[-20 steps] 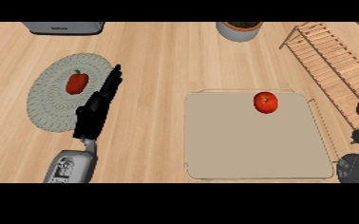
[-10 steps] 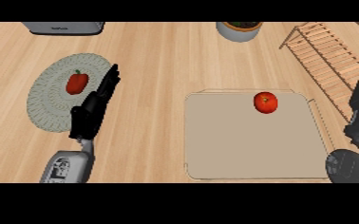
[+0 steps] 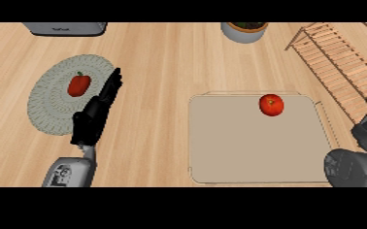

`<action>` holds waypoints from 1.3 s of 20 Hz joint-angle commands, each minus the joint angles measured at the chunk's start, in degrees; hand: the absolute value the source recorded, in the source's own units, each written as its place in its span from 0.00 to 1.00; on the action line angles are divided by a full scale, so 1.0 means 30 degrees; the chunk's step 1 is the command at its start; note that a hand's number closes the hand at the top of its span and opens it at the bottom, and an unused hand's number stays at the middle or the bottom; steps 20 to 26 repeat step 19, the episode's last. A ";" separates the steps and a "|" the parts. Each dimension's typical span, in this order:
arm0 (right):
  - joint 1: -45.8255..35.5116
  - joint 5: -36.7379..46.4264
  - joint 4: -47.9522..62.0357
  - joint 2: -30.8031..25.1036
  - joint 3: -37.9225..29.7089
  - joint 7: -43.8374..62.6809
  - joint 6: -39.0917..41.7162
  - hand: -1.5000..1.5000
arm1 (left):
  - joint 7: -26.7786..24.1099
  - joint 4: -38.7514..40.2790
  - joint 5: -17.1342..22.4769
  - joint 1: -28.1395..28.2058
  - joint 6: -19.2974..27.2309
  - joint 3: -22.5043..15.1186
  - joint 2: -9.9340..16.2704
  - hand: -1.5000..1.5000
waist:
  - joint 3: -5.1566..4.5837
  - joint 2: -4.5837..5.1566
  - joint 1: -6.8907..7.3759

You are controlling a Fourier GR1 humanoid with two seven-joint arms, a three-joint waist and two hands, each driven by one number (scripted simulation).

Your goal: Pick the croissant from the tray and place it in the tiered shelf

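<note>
The tray (image 3: 251, 145) holds no croissant that I can see; the only thing on it is a round red fruit (image 3: 272, 105), at its far right part. If that is the thing to pick, the right robot hand (image 3: 360, 137), which barely shows at the right edge beside the tray, should probably come in over the tray's low rim and close on the fruit from above. I cannot tell how its fingers are set. The tiered shelf (image 3: 333, 63) lies just right and beyond, so the carry would be short. The left robot hand (image 3: 100, 107) rests with fingers straight beside the round mat (image 3: 50, 102), which bears a red pepper (image 3: 79, 84). The bare table (image 3: 172, 63) offers open room.
</note>
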 commanded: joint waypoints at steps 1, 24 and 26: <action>-0.0466 0.1353 -0.3732 0.1322 0.0403 0.2653 0.0871 0.00 | -0.0279 0.0512 0.0220 0.0012 -0.0169 0.0320 0.0161 0.50 | -0.0017 -0.0104 -0.0348; 0.1997 0.1878 -1.7918 0.3658 0.6686 0.0606 1.5198 0.00 | 0.0267 0.0786 0.0045 -0.0916 -0.0153 0.0399 0.0271 0.50 | -0.0045 -0.0315 0.0109; 0.1997 0.1878 -1.7918 0.3658 0.6686 0.0606 1.5198 0.00 | 0.0267 0.0786 0.0045 -0.0916 -0.0153 0.0399 0.0271 0.50 | -0.0045 -0.0315 0.0109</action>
